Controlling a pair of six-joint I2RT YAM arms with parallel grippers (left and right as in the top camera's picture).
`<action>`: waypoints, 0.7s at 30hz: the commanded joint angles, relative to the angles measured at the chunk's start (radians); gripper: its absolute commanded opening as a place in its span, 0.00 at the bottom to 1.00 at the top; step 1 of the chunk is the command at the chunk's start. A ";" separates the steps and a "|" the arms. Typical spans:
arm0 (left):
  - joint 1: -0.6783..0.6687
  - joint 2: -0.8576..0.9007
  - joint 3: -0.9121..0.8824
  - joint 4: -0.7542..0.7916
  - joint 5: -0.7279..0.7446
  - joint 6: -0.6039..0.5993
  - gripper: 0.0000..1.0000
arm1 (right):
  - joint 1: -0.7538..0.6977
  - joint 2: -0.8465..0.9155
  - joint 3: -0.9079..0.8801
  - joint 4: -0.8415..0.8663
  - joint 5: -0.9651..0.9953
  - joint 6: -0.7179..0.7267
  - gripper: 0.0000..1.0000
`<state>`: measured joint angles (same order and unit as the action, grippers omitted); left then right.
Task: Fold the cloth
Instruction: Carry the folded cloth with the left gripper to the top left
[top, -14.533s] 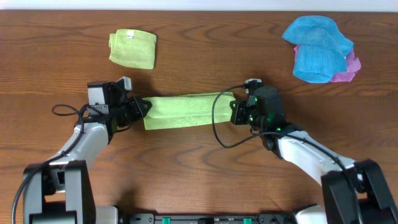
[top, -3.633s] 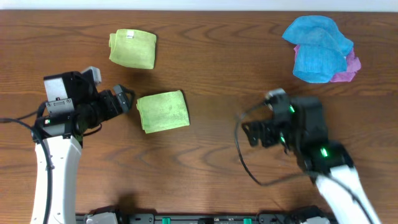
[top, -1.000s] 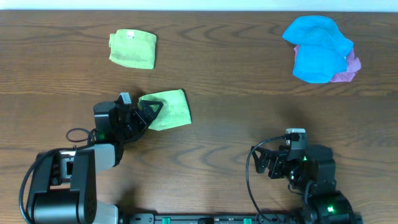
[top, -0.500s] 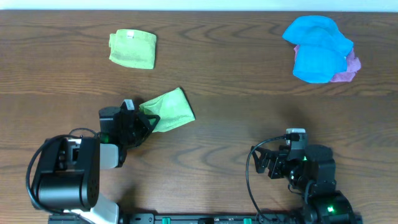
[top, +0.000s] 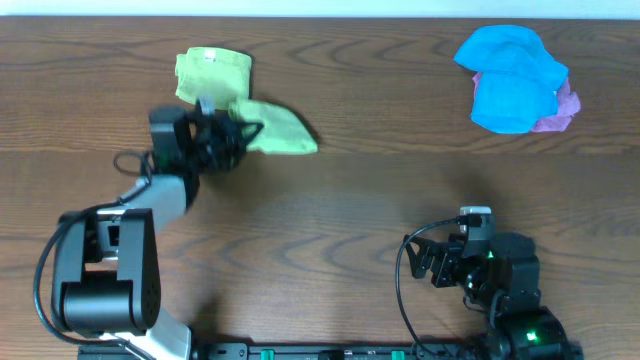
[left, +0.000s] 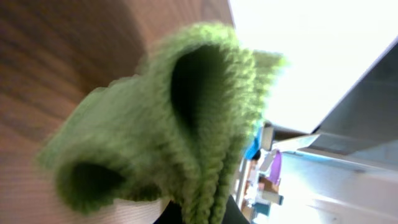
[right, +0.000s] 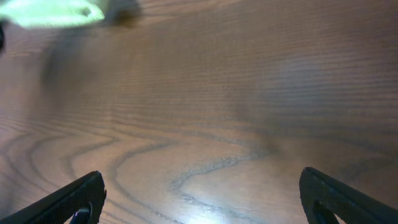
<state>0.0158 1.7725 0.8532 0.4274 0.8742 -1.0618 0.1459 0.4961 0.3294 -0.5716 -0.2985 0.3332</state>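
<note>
A folded green cloth (top: 278, 130) hangs from my left gripper (top: 238, 135), which is shut on its left edge, just below and right of a second folded green cloth (top: 212, 78) at the back left. In the left wrist view the held green cloth (left: 168, 130) fills the middle of the frame, bunched between the dark fingers (left: 230, 214) at the bottom. My right gripper (top: 425, 262) stands open near the front right, over bare wood, nothing between its fingertips (right: 81, 199). A blurred piece of green cloth (right: 53, 12) shows at the top left of the right wrist view.
A heap of blue cloths (top: 510, 75) over a purple one (top: 562, 110) lies at the back right. The wooden table (top: 400, 190) stretches between the two arms. Cables trail from both arms near the front edge.
My left gripper closed on the folded green cloth's edge and carried it up and back, toward the other folded green cloth. The right arm has moved toward the front right.
</note>
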 joint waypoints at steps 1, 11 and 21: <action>-0.003 -0.020 0.190 -0.171 -0.014 0.063 0.05 | -0.008 -0.006 -0.005 -0.001 -0.005 0.014 0.99; 0.018 0.139 0.690 -0.549 -0.109 0.180 0.05 | -0.008 -0.006 -0.005 -0.001 -0.005 0.014 0.99; 0.086 0.441 1.075 -0.700 0.026 0.195 0.05 | -0.008 -0.006 -0.005 -0.001 -0.005 0.014 0.99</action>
<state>0.0723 2.1735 1.8542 -0.2539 0.8383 -0.8909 0.1459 0.4953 0.3290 -0.5720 -0.2985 0.3332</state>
